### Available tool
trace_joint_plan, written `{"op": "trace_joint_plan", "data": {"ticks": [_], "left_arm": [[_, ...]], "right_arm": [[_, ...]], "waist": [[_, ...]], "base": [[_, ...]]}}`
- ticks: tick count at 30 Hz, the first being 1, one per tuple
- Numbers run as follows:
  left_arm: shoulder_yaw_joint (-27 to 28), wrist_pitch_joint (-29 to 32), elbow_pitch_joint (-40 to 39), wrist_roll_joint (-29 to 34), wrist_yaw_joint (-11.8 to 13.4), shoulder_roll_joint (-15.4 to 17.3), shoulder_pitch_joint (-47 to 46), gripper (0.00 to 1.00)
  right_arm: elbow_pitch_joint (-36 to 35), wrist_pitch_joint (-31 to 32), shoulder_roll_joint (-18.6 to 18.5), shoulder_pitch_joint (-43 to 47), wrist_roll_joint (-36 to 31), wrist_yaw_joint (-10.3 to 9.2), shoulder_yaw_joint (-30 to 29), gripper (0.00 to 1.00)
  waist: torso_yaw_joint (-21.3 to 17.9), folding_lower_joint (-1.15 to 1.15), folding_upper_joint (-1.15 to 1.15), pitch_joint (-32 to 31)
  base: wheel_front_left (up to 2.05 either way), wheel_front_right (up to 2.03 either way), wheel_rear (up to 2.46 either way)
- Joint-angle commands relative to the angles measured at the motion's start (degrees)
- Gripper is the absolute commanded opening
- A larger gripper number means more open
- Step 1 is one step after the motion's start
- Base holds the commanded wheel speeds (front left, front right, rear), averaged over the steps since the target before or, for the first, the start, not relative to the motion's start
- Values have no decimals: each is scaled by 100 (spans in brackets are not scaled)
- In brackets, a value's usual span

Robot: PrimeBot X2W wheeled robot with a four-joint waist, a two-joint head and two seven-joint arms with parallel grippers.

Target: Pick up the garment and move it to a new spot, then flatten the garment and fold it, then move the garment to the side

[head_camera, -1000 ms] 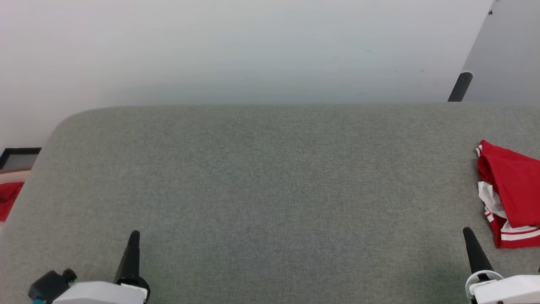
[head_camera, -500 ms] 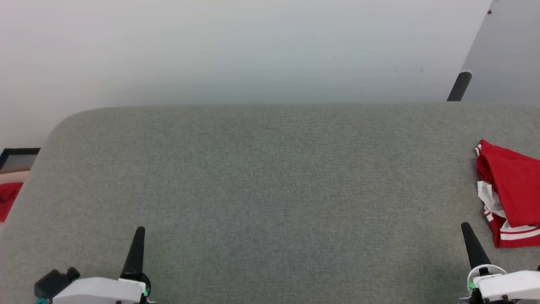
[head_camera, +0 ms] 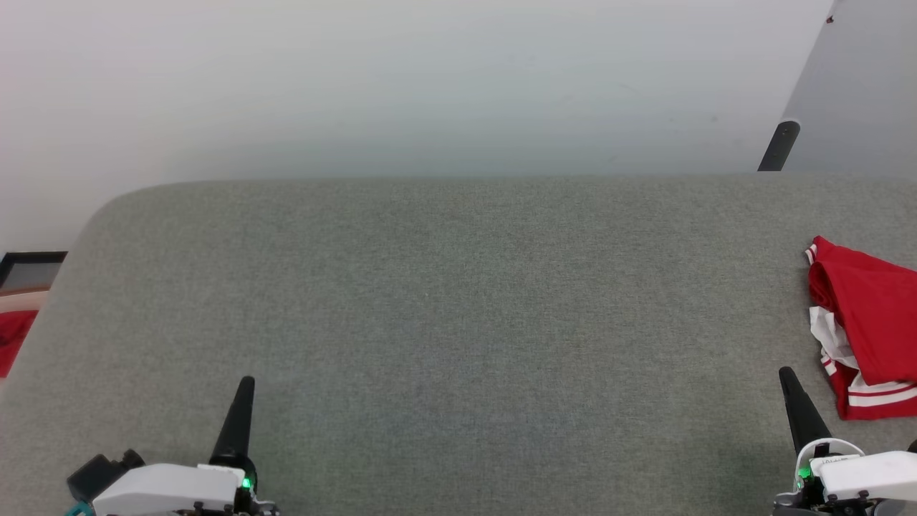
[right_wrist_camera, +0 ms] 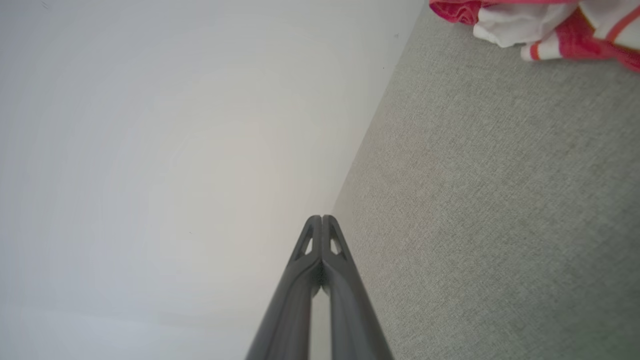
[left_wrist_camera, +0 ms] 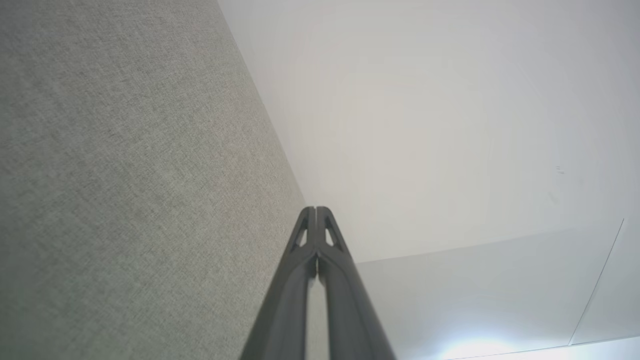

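Garment [head_camera: 870, 322] lies unevenly folded at the right edge of the grey fabric surface [head_camera: 458, 308] — red cloth with a white sleeve and red-white striped trim, partly cut off by the border of the head view. The right gripper [head_camera: 786, 374] is near it, a little to its left and not touching; its two dark fingers are pressed together, empty. The left gripper [head_camera: 246, 381] is well apart, at the lower left, also clenched and empty. A small red cloth [head_camera: 11, 340] shows beyond the left edge of the surface.
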Motion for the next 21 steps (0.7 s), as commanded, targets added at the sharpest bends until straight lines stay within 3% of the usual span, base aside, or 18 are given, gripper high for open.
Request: {"op": "trace_joint_plan", "data": {"ticks": [1, 21], "left_arm": [[27, 24, -23, -127, 0, -3, -106, 0], [59, 262, 43, -935, 0, -133, -233, 0]], "right_arm": [[-15, 39, 15, -102, 121, -1, -34, 0], [33, 221, 124, -217, 923, -1, -92, 0]], "waist": [[-1, 0, 0, 1], [-19, 0, 0, 6]], "base": [[0, 0, 0], [0, 0, 0]]}}
